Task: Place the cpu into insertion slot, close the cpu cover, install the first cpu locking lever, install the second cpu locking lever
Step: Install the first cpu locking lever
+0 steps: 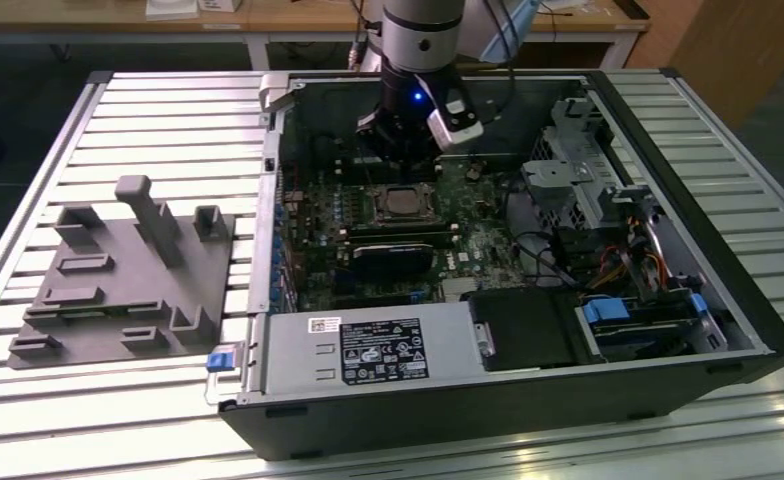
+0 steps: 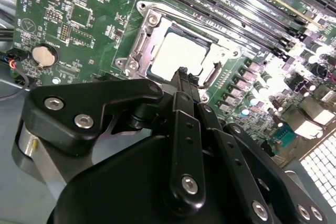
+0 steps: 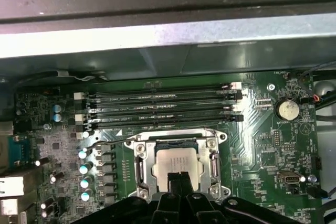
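CPU — seated flat in the slot, its pale metal top showing through the window of the cover. The cover lies down around it and is judged closed; no corner looks lifted in either wrist view. On that showing the placing and cover steps appear done. A thin wire lever runs from one corner of the socket out over the board; whether it is latched cannot be told.

Gripper: jaws drawn together with nothing between them. The narrow tip is poised at the edge of the cover in both wrist views. Contact with the metal cannot be confirmed.

Governing relation — in the exterior view the gripper stands just to the far side of the socket, so the CPU lies below the jaws and toward the near side. There is no marked offset to the exterior view's left or right. The chip is square and has no long axis. Its edges run parallel to the memory slots, which lie just beyond it on the near side.

Outward: the board sits in the open case. The case rests on a slatted table, with a grey fixture well apart on the exterior view's left.
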Tool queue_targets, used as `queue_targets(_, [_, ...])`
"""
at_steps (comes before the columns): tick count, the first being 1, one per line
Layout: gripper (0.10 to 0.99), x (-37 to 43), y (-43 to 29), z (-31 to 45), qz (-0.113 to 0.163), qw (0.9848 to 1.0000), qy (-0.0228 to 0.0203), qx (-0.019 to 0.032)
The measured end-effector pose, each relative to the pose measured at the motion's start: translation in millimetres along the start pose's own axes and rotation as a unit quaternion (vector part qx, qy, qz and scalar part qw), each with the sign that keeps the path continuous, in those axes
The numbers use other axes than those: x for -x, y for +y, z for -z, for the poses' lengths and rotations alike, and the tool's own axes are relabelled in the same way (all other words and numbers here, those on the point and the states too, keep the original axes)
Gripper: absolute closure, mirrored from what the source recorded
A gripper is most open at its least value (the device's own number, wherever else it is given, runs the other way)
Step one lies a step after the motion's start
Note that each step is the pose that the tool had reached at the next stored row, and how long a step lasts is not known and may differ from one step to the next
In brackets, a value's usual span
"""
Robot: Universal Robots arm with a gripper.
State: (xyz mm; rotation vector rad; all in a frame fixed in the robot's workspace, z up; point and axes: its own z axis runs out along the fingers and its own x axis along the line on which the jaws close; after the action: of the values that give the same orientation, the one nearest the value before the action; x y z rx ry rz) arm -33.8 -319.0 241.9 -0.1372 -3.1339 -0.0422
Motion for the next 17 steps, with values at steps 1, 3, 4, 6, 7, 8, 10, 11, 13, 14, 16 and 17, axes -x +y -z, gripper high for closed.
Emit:
queue_targets(1, [0.98,-1.7,-0.2,0.0,0.0,1.0,0.0,0.0])
queue_targets(3, [0.98,-5.6,-0.5,0.0,0.0,1.0,0.0,0.0])
queue_targets(4, [0.98,-7.8,-0.7,0.0,0.0,1.0,0.0,0.0])
queue_targets(6, [0.98,-12.4,-1.1,0.0,0.0,1.0,0.0,0.0])
queue_targets(7, [0.98,-14.9,-1.3,-0.1,0.0,1.0,0.0,0.0])
queue_targets(8, [0.98,-17.6,-1.5,-0.1,0.0,1.0,0.0,0.0])
queue_targets(10, [0.98,-23.8,-2.1,-0.1,0.0,1.0,0.0,0.0])
queue_targets(11, [0.98,-26.8,-2.4,-0.1,0.0,1.0,0.0,0.0])
queue_targets(13, [0.98,-32.6,-2.9,-0.1,0.0,1.0,0.0,0.0])
queue_targets(14, [0.98,-35.1,-3.1,-0.1,0.0,1.0,0.0,0.0])
queue_targets(16, [0.98,-40.0,-3.5,-0.2,0.0,1.0,0.0,0.0])
queue_targets(17, [0.98,-43.0,-3.8,-0.2,0.0,1.0,0.0,0.0])
